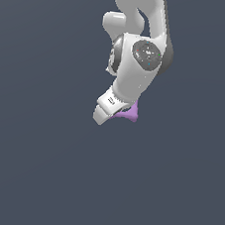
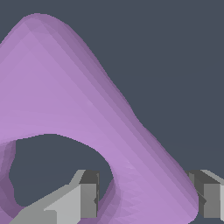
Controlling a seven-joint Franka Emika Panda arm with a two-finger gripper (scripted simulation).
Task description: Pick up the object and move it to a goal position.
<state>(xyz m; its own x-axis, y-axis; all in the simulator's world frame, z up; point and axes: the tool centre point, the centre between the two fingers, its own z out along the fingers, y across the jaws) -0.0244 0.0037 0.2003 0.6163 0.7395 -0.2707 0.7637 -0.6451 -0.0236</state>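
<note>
The purple block [image 2: 65, 100] is sitting right under the tip of the arm, and in the exterior view only its corner [image 1: 128, 114] is peeping out from behind the claw [image 1: 103, 112]. In the wrist view the claw [image 2: 148, 197] is standing partly open, one finger [image 2: 85, 197] inside the round hole of the block and the other finger [image 2: 210, 199] just outside its edge, so one side of the block is lying between them. I cannot tell if the pads are pressing it already. I think the good way is closing slowly and evenly on this side, then lifting straight, because the curved edges may be slipping. I am counting one block, one arm, one claw with two fingers. No goal marker is showing.
</note>
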